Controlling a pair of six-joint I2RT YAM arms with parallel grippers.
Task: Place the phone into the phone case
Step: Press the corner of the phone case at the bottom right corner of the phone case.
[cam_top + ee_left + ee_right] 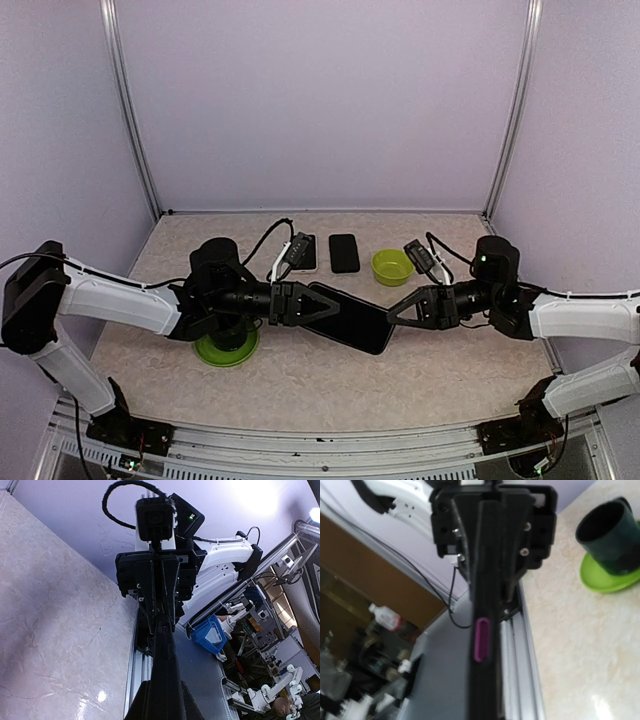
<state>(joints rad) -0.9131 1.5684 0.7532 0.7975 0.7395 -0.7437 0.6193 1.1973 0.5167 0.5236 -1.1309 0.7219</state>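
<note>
A black phone-shaped slab (350, 318) with a glossy face hangs above the table's middle, held between both arms. My left gripper (305, 303) is shut on its left end, and the right gripper (392, 312) pinches its right corner. The left wrist view shows the slab (162, 650) edge-on, running from my fingers (142, 702) up to the right gripper (160, 575). In the right wrist view its edge (482, 690) carries a purple side button (481, 640). Whether it is a bare phone or a phone in its case I cannot tell.
A second black phone-sized slab (343, 252) lies at the back, with another dark one (306, 252) beside it, half hidden by the wrist camera. A green bowl (392, 266) stands right of them. A dark cup (610, 535) on a green saucer (225, 350) sits under the left arm.
</note>
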